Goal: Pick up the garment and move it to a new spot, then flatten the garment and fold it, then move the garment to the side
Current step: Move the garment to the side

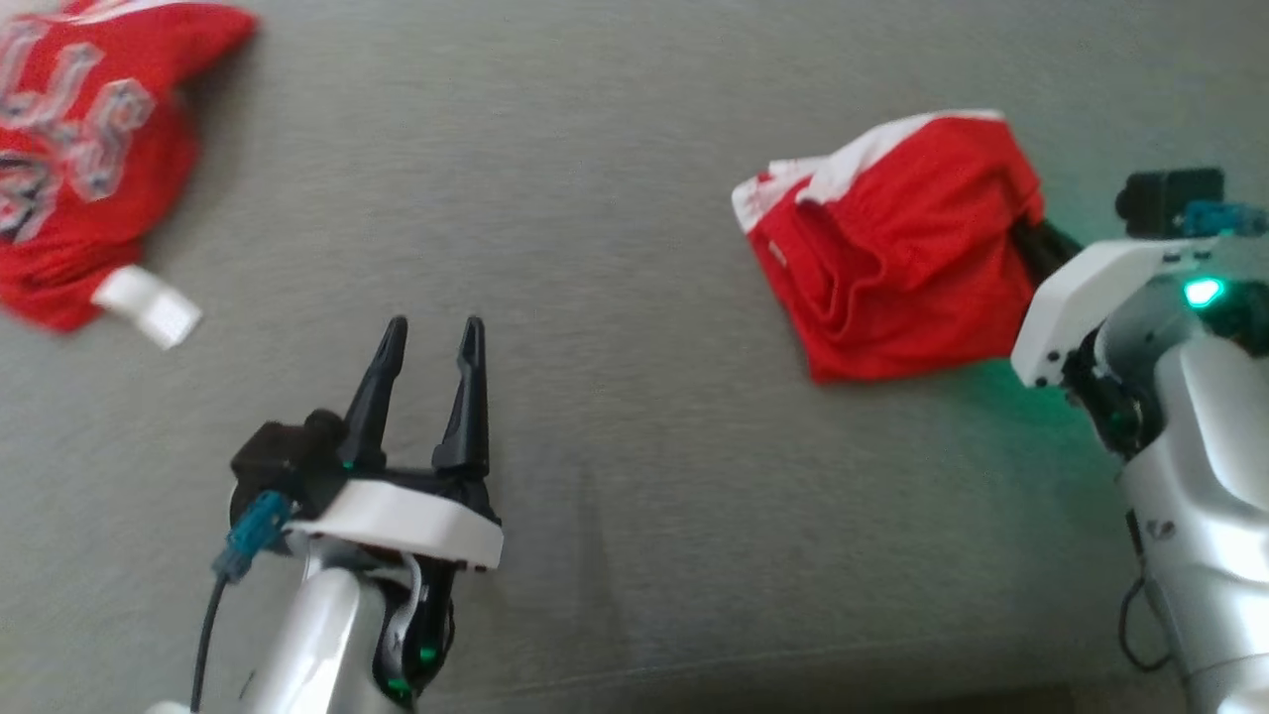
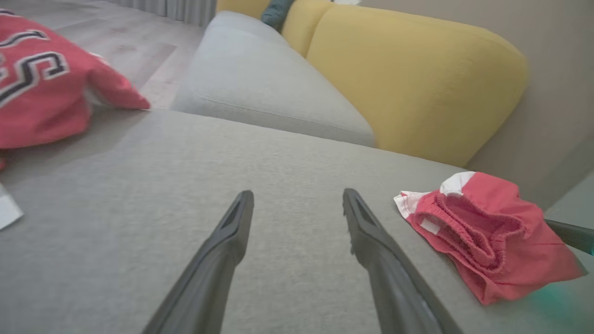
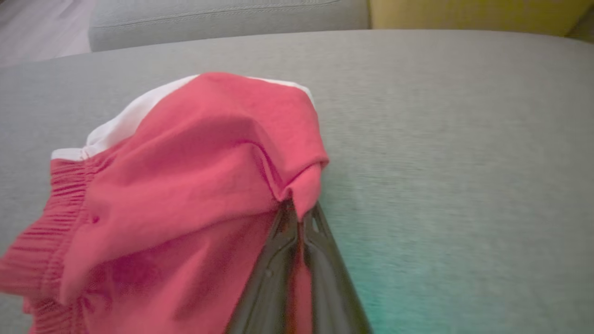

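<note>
Over by the cushion's (image 1: pixel 634 555) right edge, the shorts (image 1: pixel 892 258) sit bunched up, right gripper (image 3: pixel 299 211) pinched tight on a fold. Left gripper (image 1: pixel 431 337) hangs wide open, empty, near the front edge; a jersey (image 1: pixel 79 149) lies far left.

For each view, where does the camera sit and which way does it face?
Head view: on the head, looking down at the grey cushion; open left hand lower left, right arm at right.
Left wrist view: on the left arm, facing along its fingers towards the yellow backrest.
Right wrist view: on the right arm, facing along the right hand, shut on the red shorts.
Shared: all three show the shorts.
</note>
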Robot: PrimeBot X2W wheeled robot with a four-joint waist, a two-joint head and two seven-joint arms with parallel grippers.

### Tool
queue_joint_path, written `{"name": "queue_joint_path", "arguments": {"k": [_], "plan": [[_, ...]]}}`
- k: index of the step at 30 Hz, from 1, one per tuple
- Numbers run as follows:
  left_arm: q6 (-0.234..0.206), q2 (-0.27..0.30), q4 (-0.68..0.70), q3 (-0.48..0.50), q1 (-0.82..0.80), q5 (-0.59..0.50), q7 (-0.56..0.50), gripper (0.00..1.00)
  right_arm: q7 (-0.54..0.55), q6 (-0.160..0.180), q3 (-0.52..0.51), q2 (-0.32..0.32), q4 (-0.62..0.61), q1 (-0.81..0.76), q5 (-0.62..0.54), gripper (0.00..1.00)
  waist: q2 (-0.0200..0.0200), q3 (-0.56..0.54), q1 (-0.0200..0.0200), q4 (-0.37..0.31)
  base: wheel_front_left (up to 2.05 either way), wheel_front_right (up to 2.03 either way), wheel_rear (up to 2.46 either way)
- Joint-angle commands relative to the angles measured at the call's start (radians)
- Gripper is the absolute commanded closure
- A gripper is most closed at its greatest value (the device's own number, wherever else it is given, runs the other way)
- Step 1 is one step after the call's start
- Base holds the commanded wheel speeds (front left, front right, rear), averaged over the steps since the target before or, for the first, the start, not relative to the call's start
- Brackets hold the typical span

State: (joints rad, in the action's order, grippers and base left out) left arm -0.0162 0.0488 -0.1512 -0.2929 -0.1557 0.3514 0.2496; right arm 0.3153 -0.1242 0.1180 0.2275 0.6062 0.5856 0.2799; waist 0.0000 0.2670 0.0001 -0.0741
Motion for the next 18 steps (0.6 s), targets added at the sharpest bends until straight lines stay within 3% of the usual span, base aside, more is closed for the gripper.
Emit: {"name": "queue_joint_path", "arguments": {"k": [1,9,18], "plan": [[0.004,0.001,0.036,0.024,-0.045,-0.012,0.012,0.0,-0.012,-0.007,0.007,0.01,-0.044,0.037,-0.004,1.0,0.0,0.055,-0.0001,-0.098,0.0,0.0,0.0],[0.027,0.009,0.025,0.016,-0.103,-0.05,0.012,0.0,-0.047,-0.007,-0.012,-0.024,-0.057,0.076,0.0,1.0,0.0,0.116,-0.0001,-0.222,0.0,0.0,0.0],[0.028,0.014,0.013,0.015,-0.125,-0.059,0.012,0.0,-0.1,-0.007,-0.035,-0.034,-0.008,0.129,-0.034,1.0,0.0,0.132,-0.0001,-0.206,0.0,0.0,0.0]]}}
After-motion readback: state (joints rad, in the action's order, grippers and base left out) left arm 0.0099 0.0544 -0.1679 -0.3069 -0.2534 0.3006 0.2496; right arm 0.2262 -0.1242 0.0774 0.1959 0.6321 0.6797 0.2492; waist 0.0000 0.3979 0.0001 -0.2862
